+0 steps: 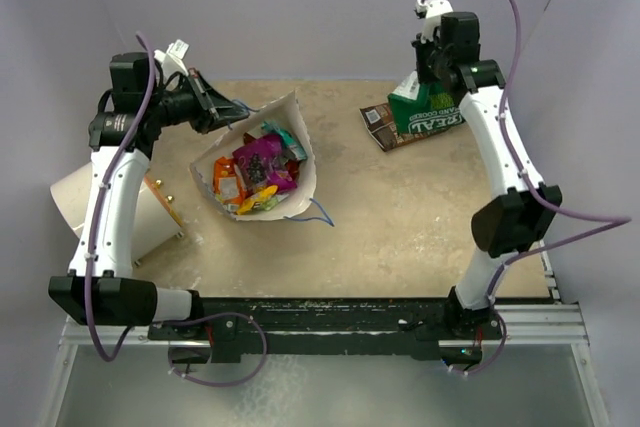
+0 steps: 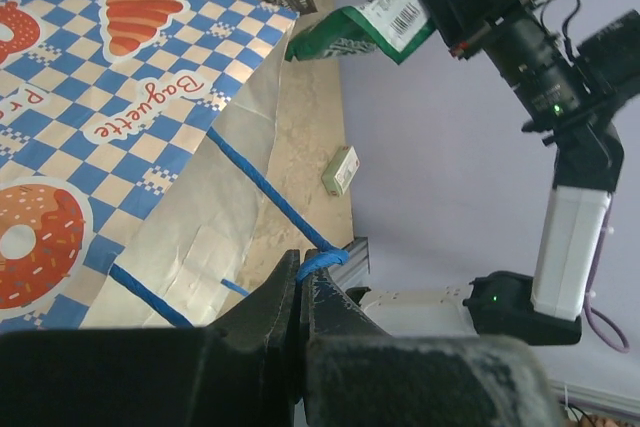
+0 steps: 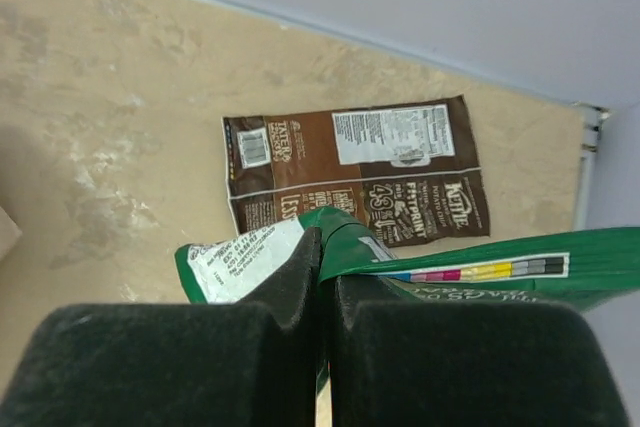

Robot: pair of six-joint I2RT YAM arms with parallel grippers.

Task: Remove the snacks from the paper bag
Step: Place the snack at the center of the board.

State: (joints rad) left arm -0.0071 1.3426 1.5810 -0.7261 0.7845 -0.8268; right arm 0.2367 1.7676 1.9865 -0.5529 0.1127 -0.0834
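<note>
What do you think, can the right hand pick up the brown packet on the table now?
Probably not yet. The right hand is shut on the green packet. The brown packet lies uncovered on the table below it, so after letting go, likely yes.

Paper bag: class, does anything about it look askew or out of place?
Yes. The paper bag is askew: the left gripper pinches one blue cord handle, pulling its mouth out of shape, while the other handle sticks out loose from the rim.
</note>
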